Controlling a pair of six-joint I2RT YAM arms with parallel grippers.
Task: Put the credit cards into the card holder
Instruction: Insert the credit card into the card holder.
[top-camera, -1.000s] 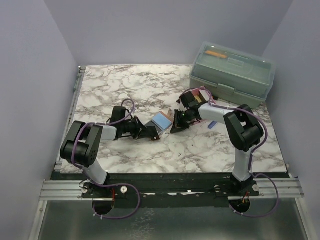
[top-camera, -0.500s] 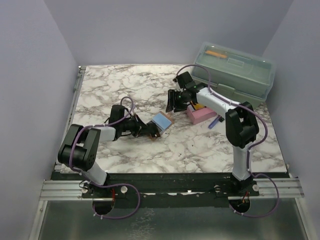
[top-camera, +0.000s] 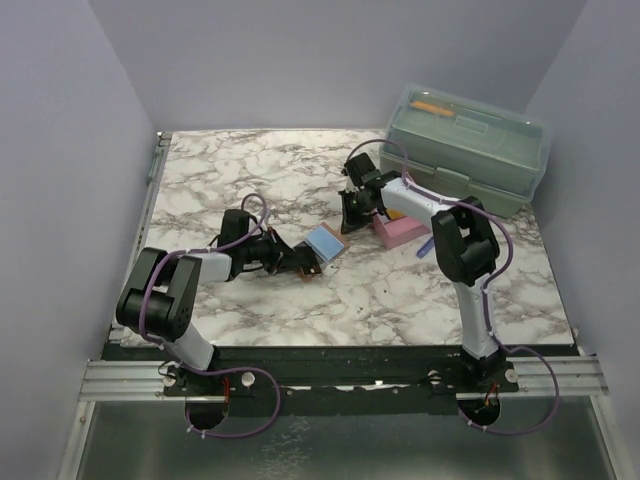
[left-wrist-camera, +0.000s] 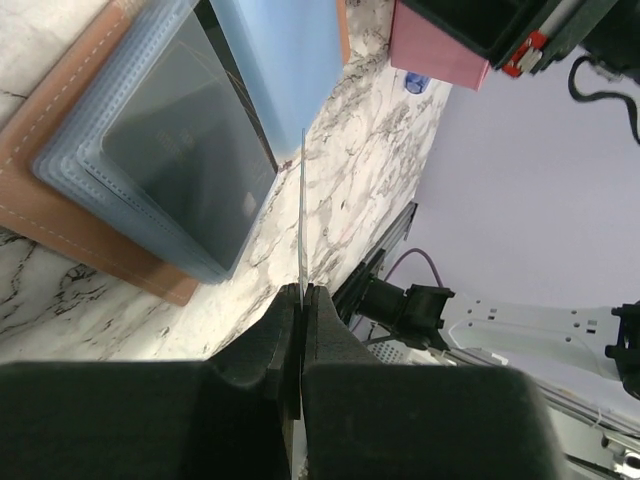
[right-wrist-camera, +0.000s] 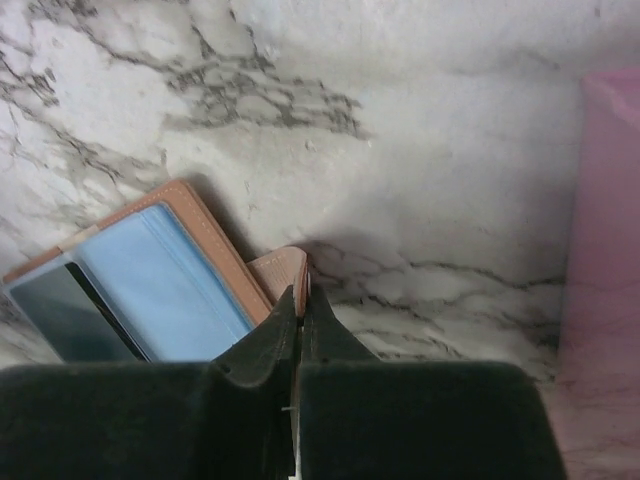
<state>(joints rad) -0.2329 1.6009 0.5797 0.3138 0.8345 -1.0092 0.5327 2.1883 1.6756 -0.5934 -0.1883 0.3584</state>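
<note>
Card holder (right-wrist-camera: 205, 222) lies open mid-counter (top-camera: 250, 170) with a blue card (top-camera: 322, 242) on it, long axis roughly near-left to far-right. Left fingers (left-wrist-camera: 270, 340) are nearer, at its near-left end, clamped on a thin sheet (left-wrist-camera: 302, 220) seen edge-on. Right fingers (right-wrist-camera: 265, 340) are pinched on the holder's tan flap, I think, at its far-right end.

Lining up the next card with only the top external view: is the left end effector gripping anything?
Observer: Yes; the left wrist view shows the left end effector shut on a thin sheet seen edge-on, beside the open card holder.
Operator: And the right one?
Observer: In the right wrist view, the right end effector is shut, the holder's tan flap in its grip, between its tips.
</note>
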